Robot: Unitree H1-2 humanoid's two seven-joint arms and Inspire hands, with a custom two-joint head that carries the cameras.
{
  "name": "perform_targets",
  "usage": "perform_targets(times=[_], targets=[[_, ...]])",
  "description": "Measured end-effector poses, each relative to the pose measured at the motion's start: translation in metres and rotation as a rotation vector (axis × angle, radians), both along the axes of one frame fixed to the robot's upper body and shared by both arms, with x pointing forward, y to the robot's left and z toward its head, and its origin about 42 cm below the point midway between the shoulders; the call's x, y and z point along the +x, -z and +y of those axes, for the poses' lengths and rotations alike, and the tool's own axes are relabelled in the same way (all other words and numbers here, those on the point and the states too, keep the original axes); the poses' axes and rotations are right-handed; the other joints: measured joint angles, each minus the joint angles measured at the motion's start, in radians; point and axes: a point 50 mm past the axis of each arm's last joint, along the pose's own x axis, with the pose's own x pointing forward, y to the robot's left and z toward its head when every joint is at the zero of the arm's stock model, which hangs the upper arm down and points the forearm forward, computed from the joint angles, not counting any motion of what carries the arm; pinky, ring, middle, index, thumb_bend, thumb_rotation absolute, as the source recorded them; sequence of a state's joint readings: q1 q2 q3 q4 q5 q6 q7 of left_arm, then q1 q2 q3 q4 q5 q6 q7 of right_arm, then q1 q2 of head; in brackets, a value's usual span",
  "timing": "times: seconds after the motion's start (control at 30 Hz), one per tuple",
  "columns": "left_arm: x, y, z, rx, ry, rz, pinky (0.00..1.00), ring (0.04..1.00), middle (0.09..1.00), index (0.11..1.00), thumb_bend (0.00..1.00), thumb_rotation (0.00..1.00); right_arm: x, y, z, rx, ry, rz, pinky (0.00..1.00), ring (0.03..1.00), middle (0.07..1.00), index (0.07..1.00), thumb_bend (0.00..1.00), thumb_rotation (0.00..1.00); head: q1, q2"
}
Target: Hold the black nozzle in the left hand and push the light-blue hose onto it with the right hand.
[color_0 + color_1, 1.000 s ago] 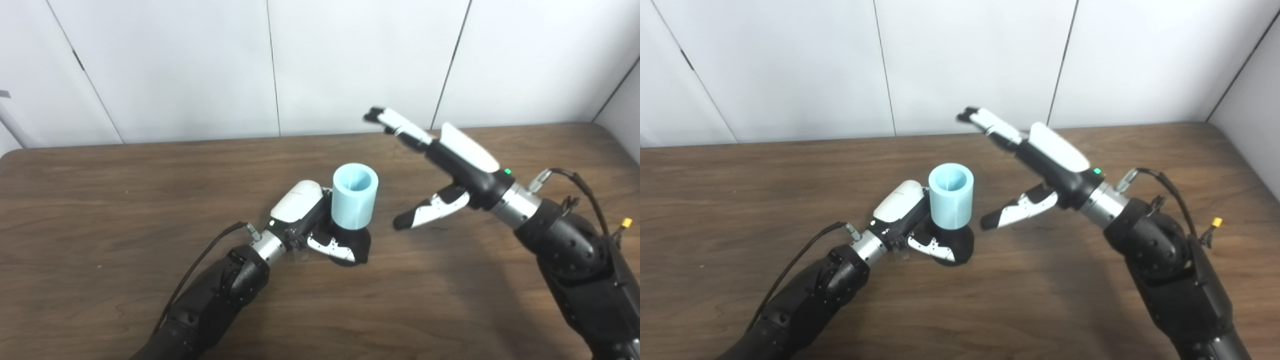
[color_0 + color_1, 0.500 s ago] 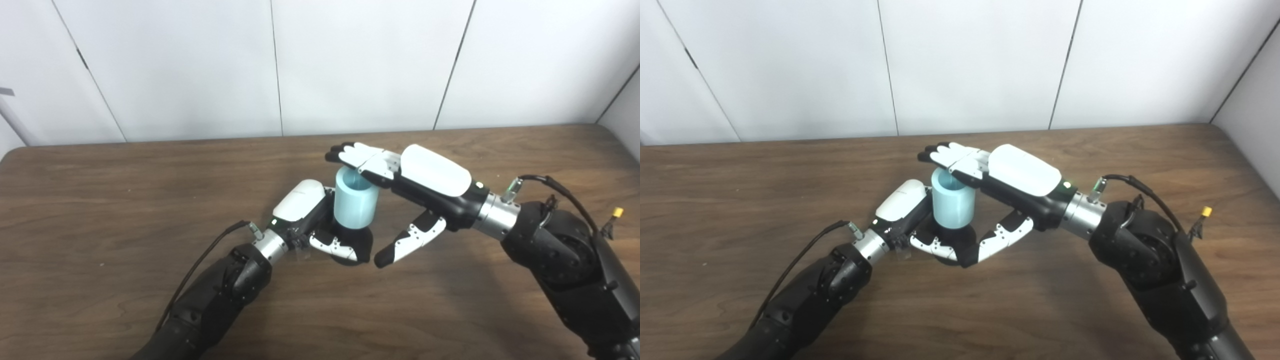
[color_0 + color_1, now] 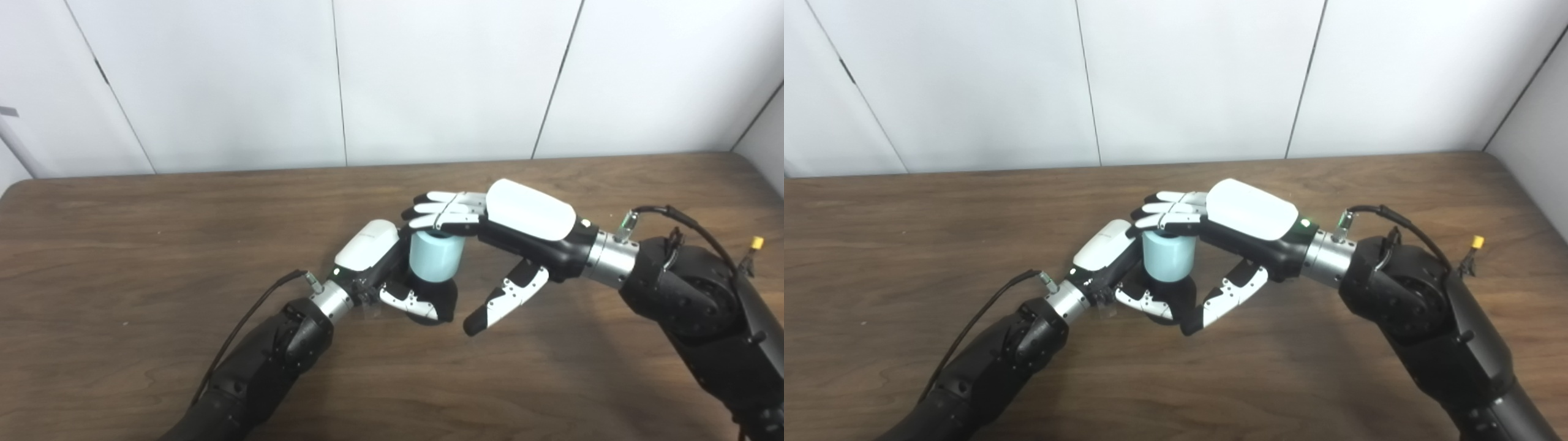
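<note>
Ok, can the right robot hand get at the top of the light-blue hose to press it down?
Probably yes. The right robot hand already has its fingers flat over the top of the light-blue hose, thumb hanging free. The left robot hand grips the black nozzle below, leaving the top clear.

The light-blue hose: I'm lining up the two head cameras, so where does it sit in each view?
Left eye view: light-blue hose just right of centre, under the right hand's fingers.
Right eye view: light-blue hose at about centre.
Shared landmark: the left hand holding the black nozzle below the hose.
</note>
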State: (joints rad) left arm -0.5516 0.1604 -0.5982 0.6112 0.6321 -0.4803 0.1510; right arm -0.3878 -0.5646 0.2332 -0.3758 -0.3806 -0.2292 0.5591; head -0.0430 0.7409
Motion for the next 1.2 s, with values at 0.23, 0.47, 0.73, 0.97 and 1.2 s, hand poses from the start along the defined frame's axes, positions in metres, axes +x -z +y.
perform_targets(times=[0.23, 0.47, 0.73, 0.97, 1.2], targets=[[0.000, 0.000, 0.000, 0.000, 0.000, 0.000, 0.35, 0.418, 0.490, 0.499, 0.50, 0.00, 0.002, -0.004, 0.005, -0.033, -0.016, -0.042, 0.77, 0.841, 0.813, 0.763, 0.82, 0.82, 0.000, 0.005], [0.000, 0.000, 0.000, 0.001, 0.001, 0.000, 0.35, 0.416, 0.491, 0.499, 0.50, 0.00, 0.002, -0.002, 0.010, -0.043, -0.030, -0.050, 0.77, 0.853, 0.831, 0.777, 0.84, 0.80, 0.003, 0.009], [0.000, 0.000, 0.001, 0.001, 0.000, 0.001, 0.34, 0.419, 0.491, 0.498, 0.50, 0.00, 0.001, 0.005, 0.016, -0.087, -0.026, -0.077, 0.84, 0.905, 0.880, 0.837, 0.84, 0.87, 0.006, 0.011], [0.000, 0.001, 0.003, -0.001, -0.004, 0.004, 0.34, 0.414, 0.491, 0.501, 0.50, 0.00, 0.000, 0.009, 0.021, -0.146, -0.014, -0.106, 0.90, 0.965, 0.950, 0.918, 0.84, 0.91, 0.008, 0.011], [0.000, 0.001, 0.004, -0.002, -0.006, 0.004, 0.34, 0.416, 0.489, 0.500, 0.50, 0.00, -0.001, 0.010, 0.023, -0.194, 0.006, -0.141, 0.93, 0.990, 0.978, 0.943, 0.84, 0.91, 0.009, 0.012]])
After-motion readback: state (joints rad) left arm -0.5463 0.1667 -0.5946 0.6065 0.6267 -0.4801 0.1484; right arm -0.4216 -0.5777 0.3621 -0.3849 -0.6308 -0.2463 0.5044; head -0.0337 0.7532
